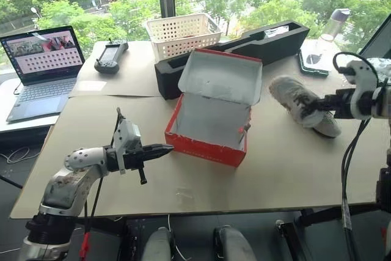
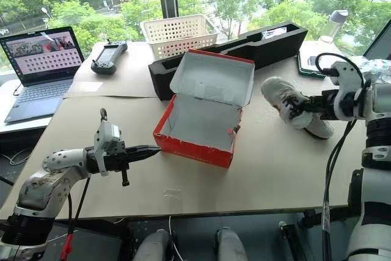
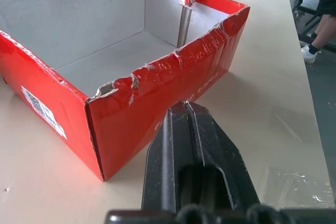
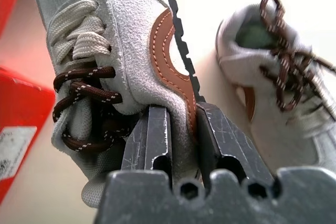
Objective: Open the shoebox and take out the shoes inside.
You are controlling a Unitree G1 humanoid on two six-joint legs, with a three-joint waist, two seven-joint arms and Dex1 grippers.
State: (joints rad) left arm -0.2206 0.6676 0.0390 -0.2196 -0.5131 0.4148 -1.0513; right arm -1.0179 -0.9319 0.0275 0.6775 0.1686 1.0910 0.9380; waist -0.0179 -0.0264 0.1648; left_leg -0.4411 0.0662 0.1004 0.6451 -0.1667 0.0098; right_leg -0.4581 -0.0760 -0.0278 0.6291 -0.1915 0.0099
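The right gripper [image 4: 181, 129] pinches one shoe's [image 4: 113, 51] side above the desk [image 1: 183, 181], second shoe [image 4: 273, 82] lying just beyond; left fingers [image 3: 191, 145] shut, empty, beside the shoebox [image 1: 208, 120].

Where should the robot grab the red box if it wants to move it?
Grab the red box by its front wall, coming from above. The lid stands open and the inside looks empty, so a claw finger can slip inside that thin wall, though its torn edge may be floppy.

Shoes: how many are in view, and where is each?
2. One shoe is clamped in the right tool, right of the open shoebox. The other shoe lies on the table just beyond it.
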